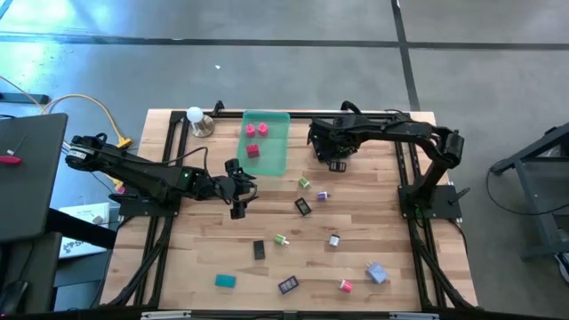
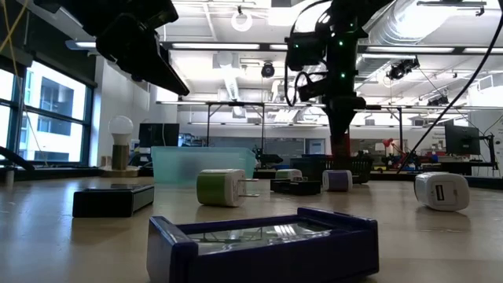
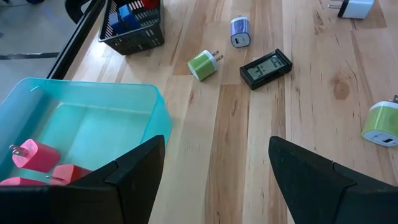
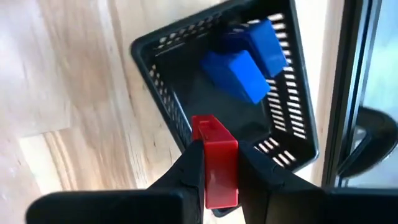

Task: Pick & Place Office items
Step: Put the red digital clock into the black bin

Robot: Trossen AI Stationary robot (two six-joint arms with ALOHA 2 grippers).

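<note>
My right gripper [image 4: 214, 171] hangs over the black mesh basket [image 4: 163, 93] near the table's far edge and is shut on a red piece [image 4: 213, 149]. Two blue pieces [image 4: 245, 65] lie inside the basket. My left gripper [image 3: 214, 180] is open and touches nothing. It hovers just in front of the translucent green tray [image 3: 93, 118], which holds pink and red pieces [image 3: 34, 155]. A green plug piece [image 3: 202, 64], a lavender one [image 3: 239, 31] and a black clock-like piece [image 3: 266, 67] lie on the wood beyond it. My right gripper pinches the red piece between its two fingers [image 4: 186, 171], one on each flat side [image 4: 217, 180]. They come from above, pointing down. The piece's lower end [image 4: 205, 124] sticks out past the fingertips. It is lifted clear, over the basket's near wall.
More small pieces lie scattered over the table's near half [image 1: 356, 258]: teal [image 1: 225, 281], black [image 1: 259, 250], pink [image 1: 346, 285], lavender [image 1: 377, 272], green-and-white [image 1: 281, 239]. A lamp bulb [image 1: 195, 116] stands at the far left corner. Black frame rails [image 1: 404, 169] run along both sides.
</note>
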